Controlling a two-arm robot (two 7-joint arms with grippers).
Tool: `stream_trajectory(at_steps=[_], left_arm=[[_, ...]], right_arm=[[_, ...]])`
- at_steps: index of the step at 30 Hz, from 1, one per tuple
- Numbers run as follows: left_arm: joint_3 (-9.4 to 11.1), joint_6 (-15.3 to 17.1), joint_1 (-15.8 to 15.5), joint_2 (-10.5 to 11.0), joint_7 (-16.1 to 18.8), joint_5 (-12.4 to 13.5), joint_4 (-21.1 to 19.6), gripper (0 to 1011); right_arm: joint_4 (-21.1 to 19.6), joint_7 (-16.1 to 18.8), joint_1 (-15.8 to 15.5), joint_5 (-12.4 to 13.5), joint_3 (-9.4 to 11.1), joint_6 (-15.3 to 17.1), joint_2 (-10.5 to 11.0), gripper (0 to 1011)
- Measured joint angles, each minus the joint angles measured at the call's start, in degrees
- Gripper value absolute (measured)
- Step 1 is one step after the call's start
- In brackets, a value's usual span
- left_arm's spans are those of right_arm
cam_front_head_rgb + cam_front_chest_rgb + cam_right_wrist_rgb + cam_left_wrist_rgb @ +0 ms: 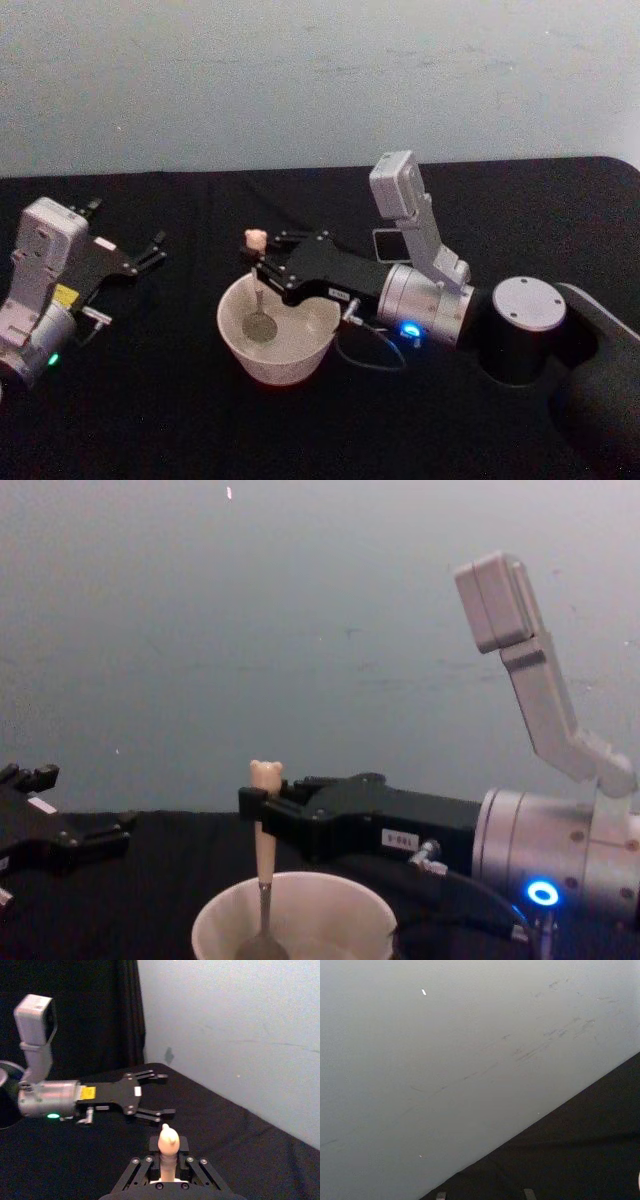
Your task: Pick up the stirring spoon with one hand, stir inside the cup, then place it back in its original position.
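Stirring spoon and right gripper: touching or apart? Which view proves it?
Touching. The chest view shows the right gripper clamped on the stirring spoon, just below its bear head, with no gap.

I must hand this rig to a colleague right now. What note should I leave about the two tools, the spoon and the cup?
The right tool is shut on the slim stirring spoon, which has a pale wooden handle and a bear head. It holds the spoon upright over the wide, round cream cup.
The left tool is open, holds nothing and sits idle on the robot's left over the black table.
The spoon's dark metal end is down inside the cup, at or near the bottom.
Done: pickup, and spoon into the cup.
Left: stirring (how much is already done cannot be told), then putting the spoon back in its place.
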Motion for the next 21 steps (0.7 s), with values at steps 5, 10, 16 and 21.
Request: stream_trajectory(at_steps=[5, 10, 16, 21], left_arm=[[0.0, 0.0, 0.0, 0.0, 0.0, 0.0, 0.0, 1001], [0.0, 0.0, 0.0, 0.0, 0.0, 0.0, 0.0, 1001], [0.0, 0.0, 0.0, 0.0, 0.0, 0.0, 0.0, 1001], [0.0, 0.0, 0.0, 0.0, 0.0, 0.0, 0.0, 1001]], right_arm=[[2.5, -0.7, 1.3, -0.4, 1.0, -0.5, -0.8, 203], [3.5, -1.2, 1.5, -0.4, 2.1, -0.6, -0.9, 203], [2.6, -1.6, 0.3, 0.1, 3.5, -0.1, 0.2, 203], [0.4, -1.7, -1.5, 0.8, 4.6, 0.9, 2.0, 203]])
